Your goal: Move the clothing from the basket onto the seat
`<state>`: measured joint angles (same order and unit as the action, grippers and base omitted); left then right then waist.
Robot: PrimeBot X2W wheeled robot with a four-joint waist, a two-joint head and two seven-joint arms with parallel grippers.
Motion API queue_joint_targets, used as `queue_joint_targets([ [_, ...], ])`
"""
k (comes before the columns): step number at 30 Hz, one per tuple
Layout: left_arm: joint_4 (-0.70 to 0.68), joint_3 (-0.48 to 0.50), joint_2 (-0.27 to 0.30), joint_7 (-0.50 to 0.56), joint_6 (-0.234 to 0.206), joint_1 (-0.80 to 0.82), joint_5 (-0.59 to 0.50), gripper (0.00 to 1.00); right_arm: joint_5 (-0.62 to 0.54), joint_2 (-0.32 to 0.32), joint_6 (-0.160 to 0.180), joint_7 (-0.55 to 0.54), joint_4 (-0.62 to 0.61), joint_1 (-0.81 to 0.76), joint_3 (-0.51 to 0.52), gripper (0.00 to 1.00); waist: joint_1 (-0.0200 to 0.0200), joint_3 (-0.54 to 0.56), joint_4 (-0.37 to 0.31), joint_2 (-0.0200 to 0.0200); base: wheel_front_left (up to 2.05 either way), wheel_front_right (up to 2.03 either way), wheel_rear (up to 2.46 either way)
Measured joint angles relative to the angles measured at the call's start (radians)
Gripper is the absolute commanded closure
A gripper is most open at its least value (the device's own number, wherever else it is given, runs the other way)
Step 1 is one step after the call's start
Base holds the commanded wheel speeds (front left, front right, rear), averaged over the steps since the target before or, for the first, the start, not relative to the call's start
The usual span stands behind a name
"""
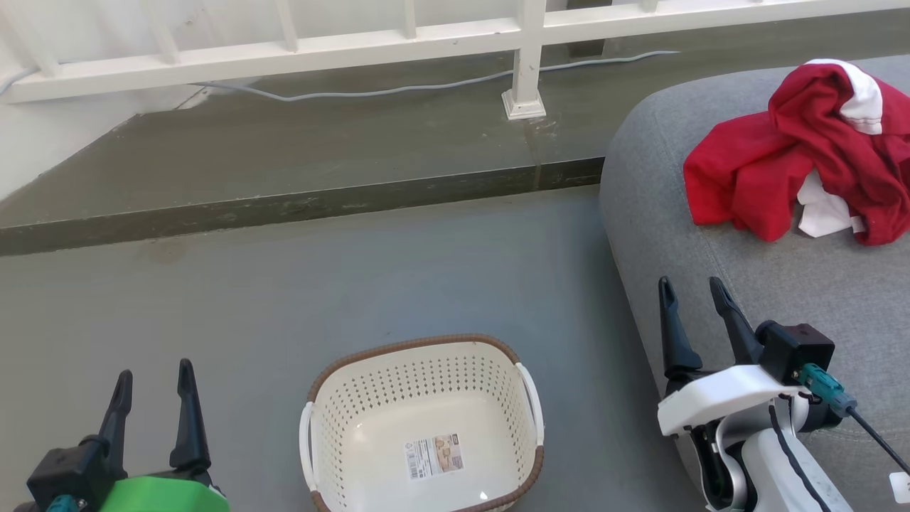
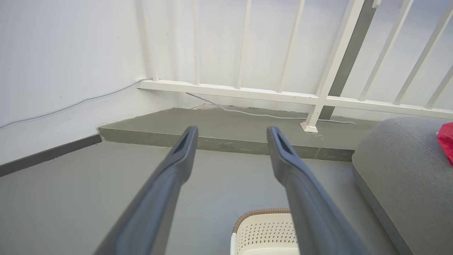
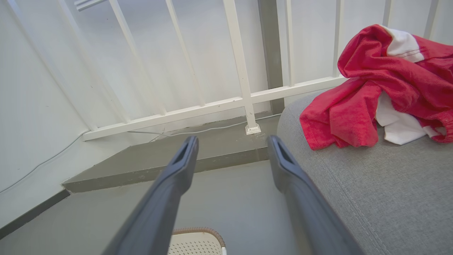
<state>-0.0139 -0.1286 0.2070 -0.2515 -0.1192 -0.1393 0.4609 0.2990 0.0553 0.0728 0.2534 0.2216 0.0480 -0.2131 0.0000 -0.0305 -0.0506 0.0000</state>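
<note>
On the seat (image 1: 782, 320), the clothing (image 1: 782, 163); inside the basket (image 1: 419, 384), a sticker (image 1: 434, 456); left fingers (image 1: 189, 419) and right fingers (image 1: 672, 334) apart.

The clothing (image 1: 753, 178) is soft matt red cloth with white patches, kinda towel-ish up close. The seat (image 1: 782, 306) is coarse grey woven fabric. The basket (image 1: 426, 377) is smooth cream plastic, slightly glossy, with a brown woven-look rim and a paper sticker (image 1: 434, 456). The floor (image 1: 355, 284) looks matt, like painted concrete.
</note>
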Motion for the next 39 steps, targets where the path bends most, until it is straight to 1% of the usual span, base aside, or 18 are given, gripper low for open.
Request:
queue_joint_targets([
  [4, 0.0, 0.001, -0.003, 0.0, 0.0, -0.012, 0.0, 0.0, 0.0, -0.001, 0.001, 0.0, -0.002, -0.002, 0.0, 0.0, 0.0, 0.001, 0.002, 0.0, 0.0, 0.0, 0.0],
  [6, -0.003, 0.001, -0.004, 0.0, 0.0, -0.013, -0.004, 0.0, 0.0, -0.001, 0.008, 0.0, -0.005, -0.009, 0.0, 0.0, 0.0, 0.003, 0.002, 0.0, 0.0, 0.0, 0.0],
  [11, -0.011, 0.005, -0.005, 0.0, 0.0, -0.015, -0.008, 0.0, 0.0, -0.002, 0.008, 0.0, -0.006, -0.018, 0.0, 0.0, 0.0, 0.007, 0.004, 0.0, 0.0, 0.0, 0.0],
  [12, -0.009, 0.003, -0.007, 0.0, 0.0, -0.015, -0.007, 1.0, 0.0, -0.002, 0.008, 0.0, -0.002, -0.019, 0.0, 1.0, 0.0, 0.007, 0.004, 0.0, 0.0, 0.0, 0.0],
  [16, 0.039, -0.012, -0.038, 0.005, 0.001, -0.017, 0.001, 1.0, 0.002, -0.006, 0.008, -0.002, 0.042, -0.05, -0.003, 1.0, 0.0, 0.008, 0.004, 0.0, 0.0, 0.0, 0.0],
  [21, 0.039, -0.013, -0.039, 0.011, 0.005, -0.017, 0.033, 1.0, 0.037, -0.007, 0.003, -0.002, 0.039, -0.059, 0.0, 1.0, 0.0, 0.008, 0.006, 0.0, 0.0, 0.0, 0.0],
  [28, 0.04, -0.007, -0.05, 0.026, 0.015, -0.017, 0.129, 1.0, 0.138, -0.008, -0.012, -0.015, 0.026, -0.059, 0.009, 1.0, 0.0, 0.009, 0.009, 0.0, 0.0, 0.0, 0.0],
  [35, 0.052, 0.003, -0.06, 0.054, 0.035, -0.016, 0.216, 1.0, 0.255, -0.01, -0.027, -0.038, 0.02, -0.059, 0.035, 1.0, 0.0, 0.01, 0.013, 0.0, 0.0, 0.0, 0.0],
  [39, 0.064, 0.011, -0.065, 0.067, 0.045, -0.015, 0.263, 1.0, 0.304, -0.01, -0.029, -0.054, 0.018, -0.059, 0.048, 1.0, 0.0, 0.011, 0.015, 0.0, 0.0, 0.0, 0.0],
])
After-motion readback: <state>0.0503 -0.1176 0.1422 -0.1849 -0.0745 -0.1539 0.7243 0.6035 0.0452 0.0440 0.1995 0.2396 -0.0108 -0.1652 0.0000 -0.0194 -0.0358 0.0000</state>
